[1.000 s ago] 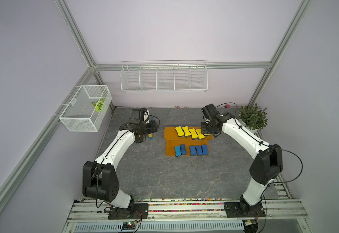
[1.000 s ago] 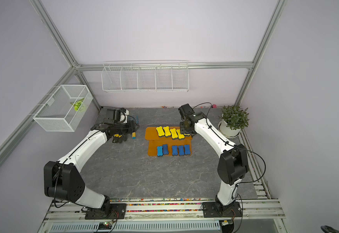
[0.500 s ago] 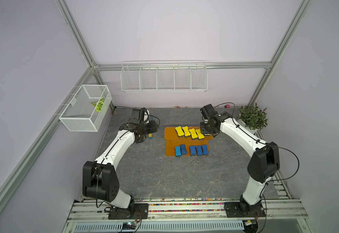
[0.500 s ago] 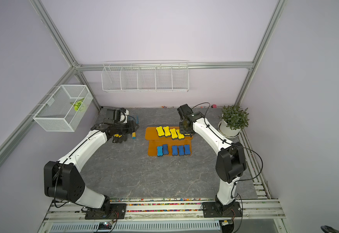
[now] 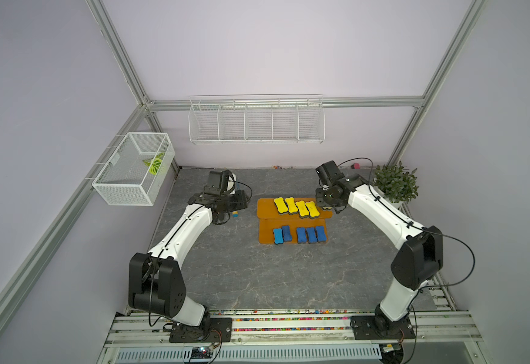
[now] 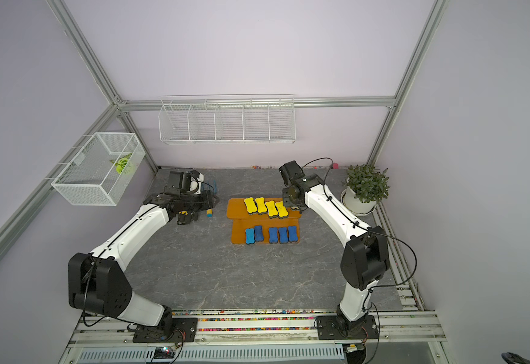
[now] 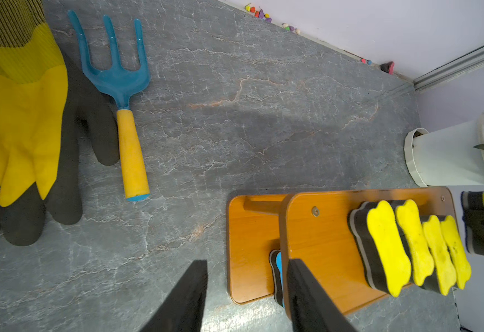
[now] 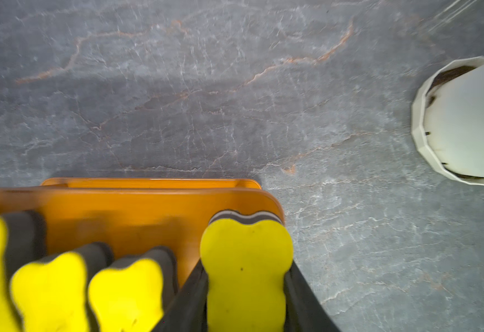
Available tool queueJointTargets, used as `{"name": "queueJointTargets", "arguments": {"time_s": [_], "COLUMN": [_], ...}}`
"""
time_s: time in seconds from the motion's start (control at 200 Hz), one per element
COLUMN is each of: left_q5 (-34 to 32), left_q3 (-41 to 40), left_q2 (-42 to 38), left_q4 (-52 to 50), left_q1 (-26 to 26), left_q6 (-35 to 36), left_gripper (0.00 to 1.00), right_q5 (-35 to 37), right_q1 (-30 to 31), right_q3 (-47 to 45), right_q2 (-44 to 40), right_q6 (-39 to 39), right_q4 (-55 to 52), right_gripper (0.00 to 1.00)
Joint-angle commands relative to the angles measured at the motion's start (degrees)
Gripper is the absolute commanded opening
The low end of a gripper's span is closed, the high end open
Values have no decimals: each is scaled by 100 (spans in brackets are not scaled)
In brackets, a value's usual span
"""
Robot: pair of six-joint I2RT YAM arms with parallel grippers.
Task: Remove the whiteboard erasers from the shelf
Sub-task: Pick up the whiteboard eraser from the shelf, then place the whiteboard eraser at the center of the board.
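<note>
Right wrist view: a yellow eraser (image 8: 246, 253) at the right end of the shelf's (image 8: 137, 207) upper board is clamped by the right gripper (image 8: 246, 268), with the wrist bent downward. The left gripper (image 7: 246, 261) is seen parted and empty, low beside the shelf's left end.

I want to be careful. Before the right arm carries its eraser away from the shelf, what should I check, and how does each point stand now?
1. Grip: ok. The right gripper is shut on the end yellow eraser, a finger on each side.
2. Eraser lifted off the shelf: cannot tell.
3. Fingers clear of the neighbouring yellow erasers: cannot tell; one finger stands very close.
4. Landing place: ok. Bare table lies between shelf and plant pot.
5. Other arm: ok. The left gripper is open, empty, beside the shelf's other end.
6. Shelf emptied: not ok. Four yellow neighbours and five blue erasers lie on it.
</note>
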Motion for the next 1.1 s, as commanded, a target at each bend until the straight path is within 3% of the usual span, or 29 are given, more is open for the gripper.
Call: {"name": "queueJointTargets", "arguments": {"time_s": [0.0,0.305,0.625,0.905,1.095], "left_q5": [73,21,97,-139,-235], "left_q3": [-72,-71,-169,-288,-326], "left_q2": [-241,-473,-643,-853,-832], "left_q4": [-63,-253,-171,-103,-59], "left_q1": [-89,-118,-122,-122,-120], "left_q6": [1,147,148,153,0], "left_gripper": [50,50,50,50,50], "right_q5": [168,338,783,844,659], "right_q1": [43,415,1565,2911,3457], "right_q3": [-206,-1268,-2602,-4157,-4829], "right_q2": [-509,-1699,-2822,-3115,-2861], "right_q6": [-95,140,1090,2559,3417], "right_q4": [-74,44,-339,-156,31], "right_gripper": [35,33,32,31,31]}}
